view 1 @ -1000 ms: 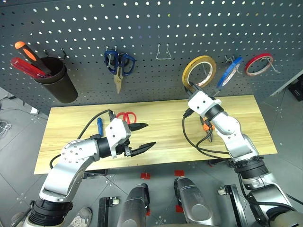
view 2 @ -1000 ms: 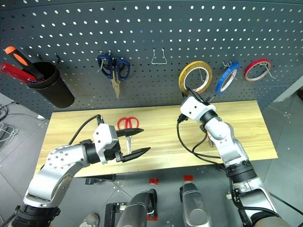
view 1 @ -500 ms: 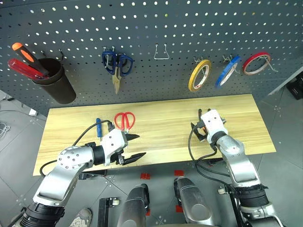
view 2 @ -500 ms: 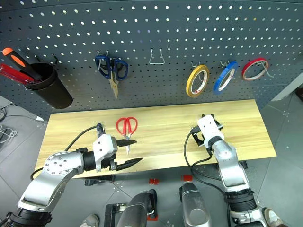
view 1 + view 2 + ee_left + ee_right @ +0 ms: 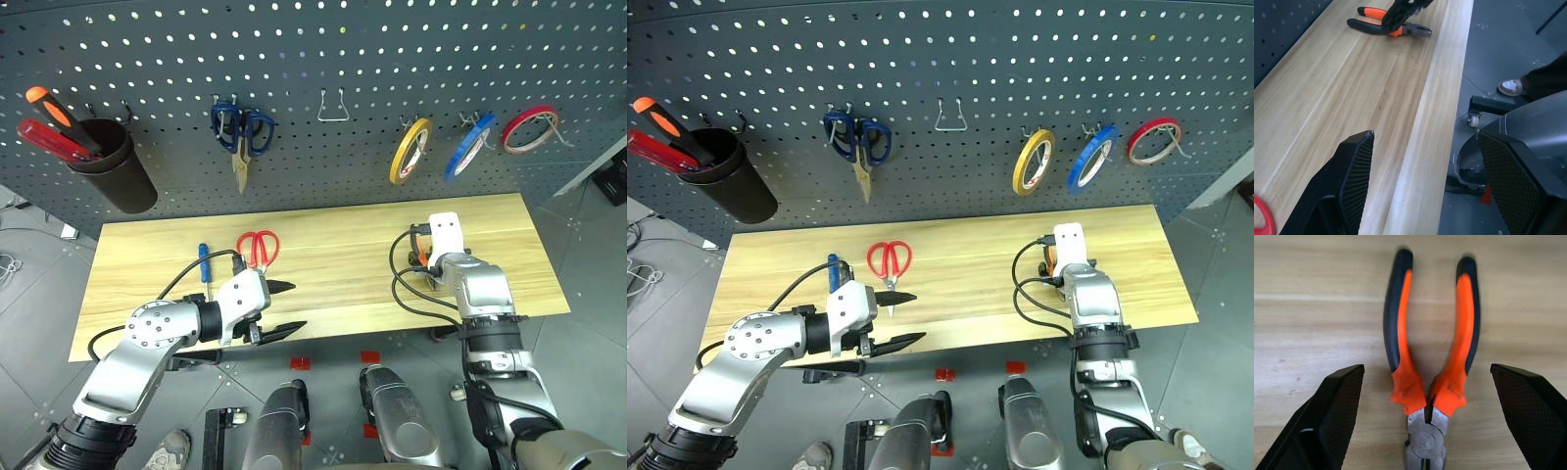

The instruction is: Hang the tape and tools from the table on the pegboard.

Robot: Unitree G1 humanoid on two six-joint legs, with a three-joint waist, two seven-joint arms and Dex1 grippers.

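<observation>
The yellow tape (image 5: 409, 152) hangs on a hook of the pegboard (image 5: 323, 49). Orange-and-black pliers (image 5: 1425, 382) lie flat on the table (image 5: 343, 235) at its right end. My right gripper (image 5: 1425, 369) hovers just over them, open, a finger on either side of the handles and touching neither. Red-handled scissors (image 5: 258, 247) and the blue-handled screwdriver (image 5: 204, 262) lie at the table's left. My left gripper (image 5: 284, 308) stands open and empty over the front edge, a little in front of the scissors.
On the pegboard hang blue-handled scissors (image 5: 243, 132), a bare wire hook (image 5: 336, 106), a blue tape ring (image 5: 470, 147) and a red tape ring (image 5: 532, 130). A black cup (image 5: 122, 171) at the left holds red and orange screwdrivers. A person's shoe (image 5: 1511, 87) shows on the floor.
My right gripper let go of the yellow tape, which now hangs on its hook, came down to the table over the pliers and opened. The left arm sank slightly.
</observation>
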